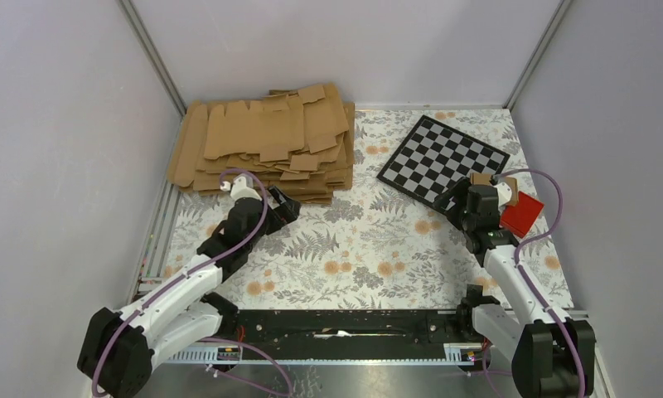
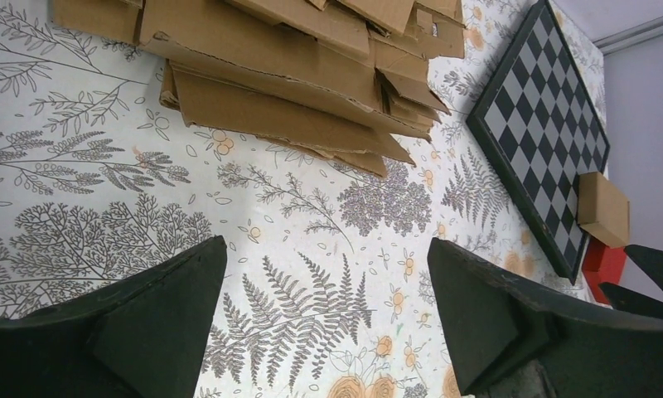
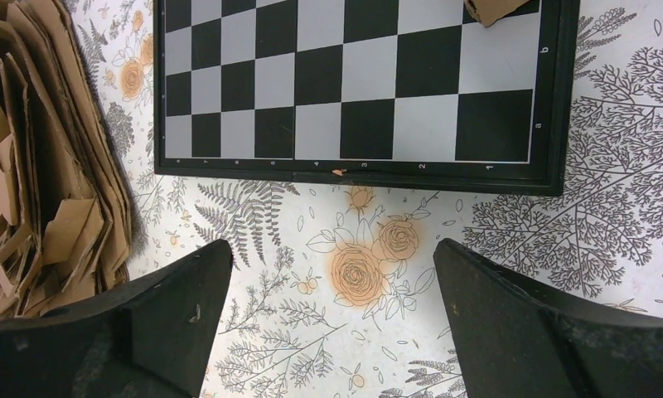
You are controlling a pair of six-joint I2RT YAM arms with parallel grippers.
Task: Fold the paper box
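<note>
The paper box is a small folded brown carton (image 1: 480,177) lying at the near right corner of the checkerboard, partly hidden by my right arm. It also shows in the left wrist view (image 2: 603,209), and its edge shows at the top of the right wrist view (image 3: 496,8). My left gripper (image 1: 288,206) is open and empty, low over the floral cloth just in front of the card stack; its jaws (image 2: 326,249) stand wide apart. My right gripper (image 1: 452,199) is open and empty above the cloth at the checkerboard's near edge (image 3: 334,249).
A thick stack of brown card sheets (image 1: 262,145) fills the back left (image 2: 295,75) (image 3: 38,166). A checkerboard (image 1: 440,157) lies at the back right (image 2: 544,108) (image 3: 353,75). A small red block (image 1: 523,214) sits beside the right wrist. Grey walls enclose the table.
</note>
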